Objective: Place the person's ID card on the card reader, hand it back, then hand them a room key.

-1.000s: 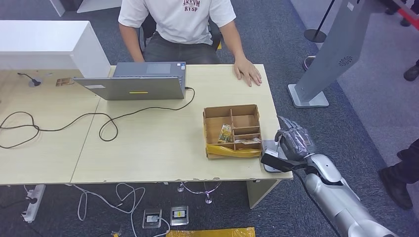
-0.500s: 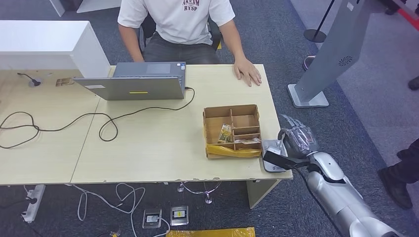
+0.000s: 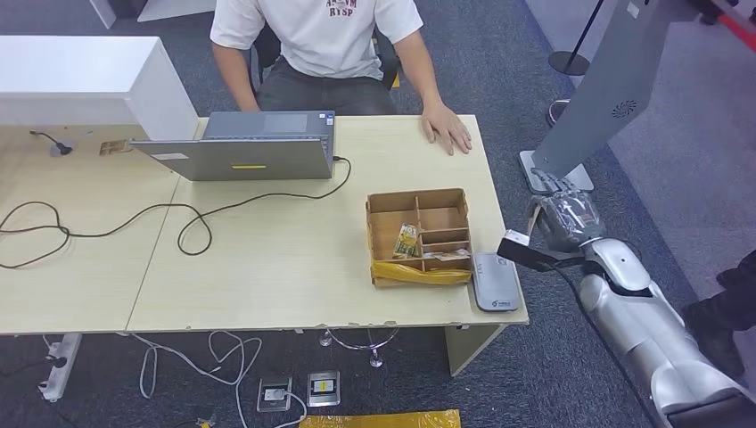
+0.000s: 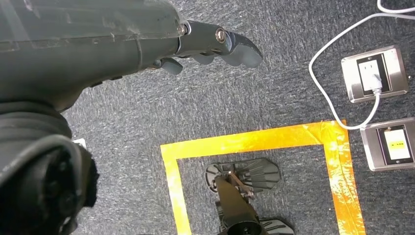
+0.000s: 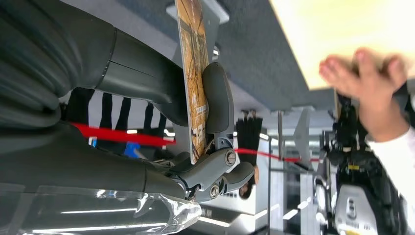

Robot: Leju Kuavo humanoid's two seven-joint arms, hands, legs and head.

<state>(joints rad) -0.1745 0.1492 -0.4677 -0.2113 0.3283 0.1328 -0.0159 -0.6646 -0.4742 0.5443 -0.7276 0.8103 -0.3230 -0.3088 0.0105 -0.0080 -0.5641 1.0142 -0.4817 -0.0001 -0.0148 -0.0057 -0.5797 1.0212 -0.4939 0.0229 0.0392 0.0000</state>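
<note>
**Q:** What sits at the left of the head view?

**A:** A black cable [image 3: 107,223] loops across the pale desk [image 3: 267,259]. An open laptop [image 3: 245,147] stands at upper centre-left, and a person [image 3: 330,45] in a white shirt sits behind it at the top, one hand [image 3: 446,129] flat on the desktop.

**Q:** And the middle?

**A:** A cardboard tray [image 3: 419,234] with dividers rests right of centre, some cards lying in its compartments. Just beside it, at the desk's lower-right corner, lies the grey card reader [image 3: 496,282], with nothing on top.

**Q:** Where is the ID card?

**A:** In the right hand [image 3: 563,223], off the desk's right edge, apart from the reader. The right wrist view shows the card [image 5: 193,78] edge-on at upper centre, clamped between the thick thumb [image 5: 218,98] and the fingers.

**Q:** The other hand?

**A:** The left hand [image 4: 205,46] hangs over grey carpet in the upper part of its wrist view, fingers curled in around nothing, above yellow floor tape [image 4: 254,142].
</note>
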